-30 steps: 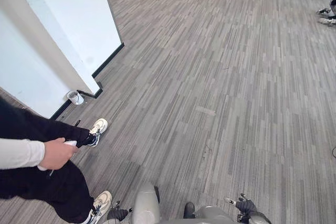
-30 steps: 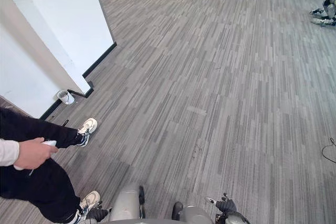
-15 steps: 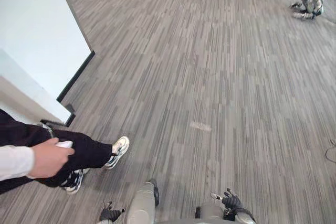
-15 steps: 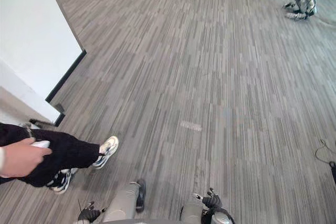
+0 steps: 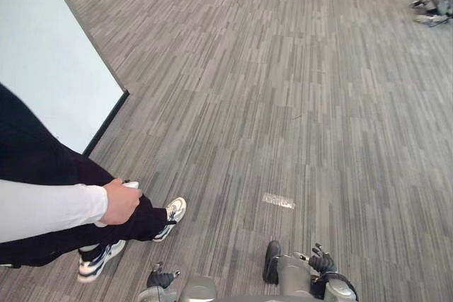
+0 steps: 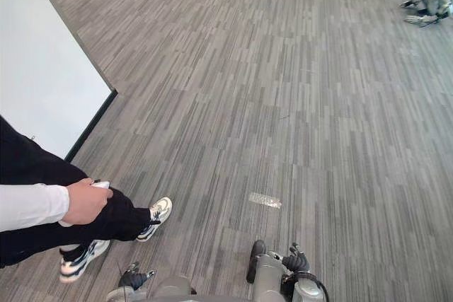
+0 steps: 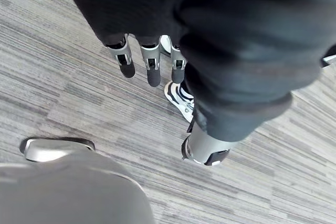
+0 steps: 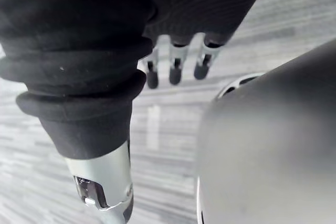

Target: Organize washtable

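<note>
The robot stands on a grey striped floor [image 5: 297,104]. A white wall [image 5: 49,68] is on its left side. Where the washtable is, I cannot tell from here, and the same goes for the things that belong on it.

The robot's 2 hands hang low by its sides. In the left wrist view, the left hand [image 7: 153,72] has its fingers straight and loose, pointing down at the floor, and it holds nothing. In the right wrist view, the right hand [image 8: 176,73] is the same, with fingers straight, a little apart and empty.

A person stands close on the robot's left, in dark trousers and white shoes [image 5: 172,211]. The person's hand [image 5: 120,203] is closed round a small white thing [image 5: 132,184]. I cannot tell what it is. A pale little strip [image 5: 279,201] lies on the floor just ahead of the robot.

I cannot say how the washtable things will feel, whether heavy or light, hard or soft, wet or dry. That has to wait until the counter is in sight. My guess is that things by a wash place may be slippery, so a full wrap of fingers and thumb round the middle would be safer than a pinch at the tip.
</note>
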Controlling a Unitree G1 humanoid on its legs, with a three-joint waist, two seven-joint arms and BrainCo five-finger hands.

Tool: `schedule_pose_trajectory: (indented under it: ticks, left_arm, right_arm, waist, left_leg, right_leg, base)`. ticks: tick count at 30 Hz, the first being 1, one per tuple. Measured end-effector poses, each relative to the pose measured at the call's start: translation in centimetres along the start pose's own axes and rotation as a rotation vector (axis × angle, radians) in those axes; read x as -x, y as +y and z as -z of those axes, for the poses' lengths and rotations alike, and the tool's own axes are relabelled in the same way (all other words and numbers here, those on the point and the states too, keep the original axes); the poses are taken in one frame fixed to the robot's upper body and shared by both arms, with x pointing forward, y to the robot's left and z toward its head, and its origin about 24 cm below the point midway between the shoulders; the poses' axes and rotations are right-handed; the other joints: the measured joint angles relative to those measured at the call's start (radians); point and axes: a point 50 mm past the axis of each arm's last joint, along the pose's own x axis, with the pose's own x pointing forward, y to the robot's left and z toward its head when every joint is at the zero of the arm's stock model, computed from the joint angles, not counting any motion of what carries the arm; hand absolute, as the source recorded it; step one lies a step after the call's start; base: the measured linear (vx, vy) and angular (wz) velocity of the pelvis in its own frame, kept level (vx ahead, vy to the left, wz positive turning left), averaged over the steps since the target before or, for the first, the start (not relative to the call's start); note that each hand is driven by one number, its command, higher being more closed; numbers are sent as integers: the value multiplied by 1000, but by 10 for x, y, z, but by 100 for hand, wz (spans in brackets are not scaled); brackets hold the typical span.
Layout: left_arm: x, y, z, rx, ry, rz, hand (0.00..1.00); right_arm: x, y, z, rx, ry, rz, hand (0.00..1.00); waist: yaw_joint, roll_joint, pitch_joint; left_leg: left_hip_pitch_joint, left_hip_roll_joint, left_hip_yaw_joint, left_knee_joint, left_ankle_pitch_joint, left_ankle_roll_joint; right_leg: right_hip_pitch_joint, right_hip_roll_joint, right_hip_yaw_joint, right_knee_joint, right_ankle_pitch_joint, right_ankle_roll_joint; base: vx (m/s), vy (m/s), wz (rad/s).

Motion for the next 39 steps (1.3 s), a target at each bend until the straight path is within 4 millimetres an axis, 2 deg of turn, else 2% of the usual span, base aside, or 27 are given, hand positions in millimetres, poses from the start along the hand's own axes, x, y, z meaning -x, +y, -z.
schedule_pose_trajectory:
  ticks: [1,2,3,4,6,8,10,12,13,14,15,17,20,23,26,35,39]
  left_arm:
    - [0,-1,0,2,-1,4,0]
    - [0,-3,0,21,-1,4,0]
    - [0,-2,0,23,-2,3,0]
    - [0,-1,-1,25,-4,-1,0]
    - [0,-2,-1,26,-8,-3,0]
    - [0,-1,-3,26,-18,-4,0]
    - [0,1,-4,23,-24,-10,0]
    - [0,4,-4,15,-26,-17,0]
    - [0,4,-4,15,-24,-17,0]
    - [1,4,0,6,-14,-21,0]
    - [0,10,1,-4,-9,-35,0]
    - [1,21,6,-20,7,-61,0]
    - [0,24,5,-43,5,-63,0]
    - [-1,21,2,-79,-7,-47,0]
    - [-1,17,-2,-119,-29,-24,0]
    - [0,13,-2,-138,-50,2,0]
    - [0,17,1,-125,-42,-4,0]
  right_arm:
    - [0,-1,1,1,4,3,0]
    - [1,-2,2,6,8,4,0]
    - [1,-3,2,6,7,5,0]
    - [1,-2,2,6,8,4,0]
    - [2,-3,7,3,24,9,0]
    - [2,-3,10,4,39,10,0]
    - [1,-2,9,4,42,7,0]
    - [2,0,12,4,51,3,0]
    - [2,-1,13,8,54,4,0]
    - [1,-3,13,33,58,0,0]
    - [1,0,15,46,72,-11,0]
    - [4,9,23,53,92,-38,0]
    - [4,13,25,58,110,-49,0]
    - [4,12,25,64,110,-48,0]
    - [4,9,28,70,124,-42,0]
    - [4,6,30,79,141,-36,0]
    - [5,7,34,79,160,-40,0]
  waist:
    - [-4,6,-3]
    - [2,11,-4]
    - [2,13,-5]
    - [1,19,-9]
    - [-3,13,-6]
    - [1,11,-7]
    - [1,5,-3]
    - [-1,-10,-2]
    - [0,-10,-2]
    - [2,4,-8]
    - [4,-24,-9]
    - [1,-61,-29]
    - [-1,-78,-41]
    - [-3,-85,-47]
    - [-5,-80,-56]
    - [-3,-71,-72]
    - [-1,-87,-85]
  left_leg:
    - [-34,12,-28,126,59,-6]
    - [-115,52,-46,327,145,-17]
    - [-131,60,-45,360,145,-18]
    - [-185,85,-35,458,135,-14]
    - [-225,89,-32,471,133,-11]
    - [-255,100,-29,406,130,-8]
    - [-269,119,-27,247,130,-8]
    - [-251,109,-37,21,137,-5]
    - [-239,101,-44,-40,143,-10]
    - [-209,85,-57,-130,193,-32]
    - [-197,60,-35,-136,189,-16]
    - [-203,15,-11,-117,170,11]
    - [-213,-22,15,-89,143,37]
    - [-212,-41,24,-108,145,42]
    - [-197,-65,32,-166,173,56]
    - [-165,-66,35,-224,197,51]
    - [-152,-67,44,-245,202,51]
  right_leg:
    - [40,14,-6,3,-38,-7]
    - [93,44,-8,-33,-50,-25]
    - [103,51,-6,-42,-51,-28]
    - [149,69,-5,-83,-52,-29]
    - [212,71,-5,-138,-52,-29]
    - [246,71,2,-171,-52,-28]
    - [259,63,12,-179,-59,-11]
    - [258,30,25,-160,-79,31]
    - [256,21,29,-149,-86,45]
    - [239,13,51,-117,-104,78]
    - [235,-9,72,-111,-110,94]
    - [244,-48,95,-146,-98,115]
    - [259,-77,118,-202,-68,154]
    - [257,-92,129,-234,-45,163]
    - [258,-109,134,-271,-25,171]
    - [269,-100,138,-304,-8,157]
    - [277,-101,143,-322,-2,150]
  base:
    - [546,-288,-9]
    - [509,-259,-14]
    - [356,-146,-27]
    - [272,-85,-14]
    - [284,-60,-8]
    - [229,26,-9]
    - [155,139,-8]
    - [98,227,-1]
    - [100,298,-6]
    - [66,298,-16]
    - [72,277,-17]
    - [110,242,-8]
    - [82,225,-14]
    - [10,108,-11]
    - [-4,37,-3]
    - [12,-16,-3]
    - [0,-2,-6]
